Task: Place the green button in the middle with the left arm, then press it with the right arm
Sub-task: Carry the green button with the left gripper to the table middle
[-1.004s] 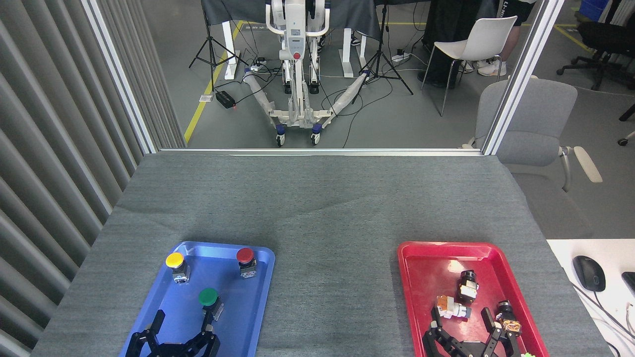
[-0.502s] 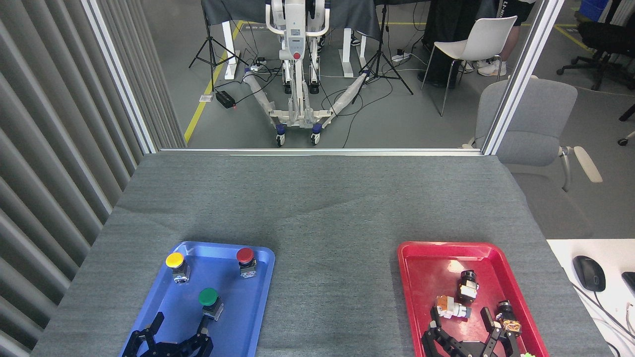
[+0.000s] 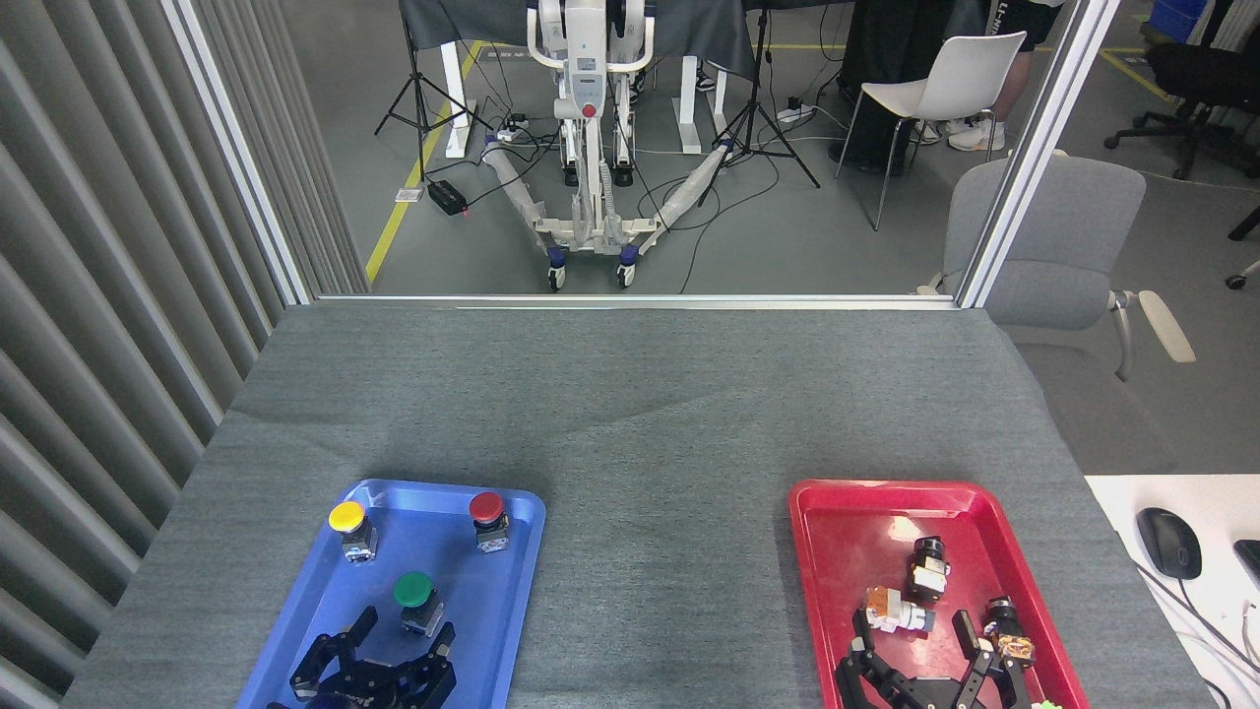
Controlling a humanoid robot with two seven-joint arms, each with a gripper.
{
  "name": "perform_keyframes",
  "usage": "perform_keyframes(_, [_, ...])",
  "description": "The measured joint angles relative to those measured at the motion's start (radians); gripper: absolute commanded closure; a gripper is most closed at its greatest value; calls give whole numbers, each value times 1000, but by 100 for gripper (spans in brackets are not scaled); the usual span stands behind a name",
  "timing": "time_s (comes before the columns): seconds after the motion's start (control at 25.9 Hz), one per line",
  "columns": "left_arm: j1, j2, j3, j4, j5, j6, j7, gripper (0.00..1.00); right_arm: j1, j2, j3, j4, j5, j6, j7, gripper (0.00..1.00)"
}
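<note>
Two trays are sitting near the table's near edge: a blue tray [image 3: 512, 581] toward the left corner and a red tray [image 3: 837, 532] toward the right. The green button [image 3: 414, 596] is standing upright in the blue tray, near its middle. The left gripper [image 3: 406, 635] is hovering just beside it, fingers spread and holding nothing. The right gripper [image 3: 913, 637] is also gaping empty over the red tray's near end.

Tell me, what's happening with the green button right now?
Left gripper open, just short of green button. Button upright in blue tray. Right gripper open over red tray. Nothing blocking.
</note>
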State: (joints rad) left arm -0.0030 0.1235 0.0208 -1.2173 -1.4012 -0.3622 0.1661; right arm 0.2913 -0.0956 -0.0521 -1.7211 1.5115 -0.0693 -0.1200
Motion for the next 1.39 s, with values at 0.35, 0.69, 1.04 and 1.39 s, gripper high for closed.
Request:
perform_keyframes(0.35, [-37,5,-37,58,-1,7,3,50,0,4,0,0,2,0,-3,0])
perform_keyframes(0.69, [-50,18,-66,88,-9,-6,35,100,0,6,0,0,4,0,-1,0])
perform_keyframes(1.04, [-180,69,-413,16,-13,-14,129,100,0,6,0,0,7,0,0,0])
perform_keyframes(1.39, [-297,-81,-604,147,-106,4,81,100,0,4,0,0,7,1,0,0])
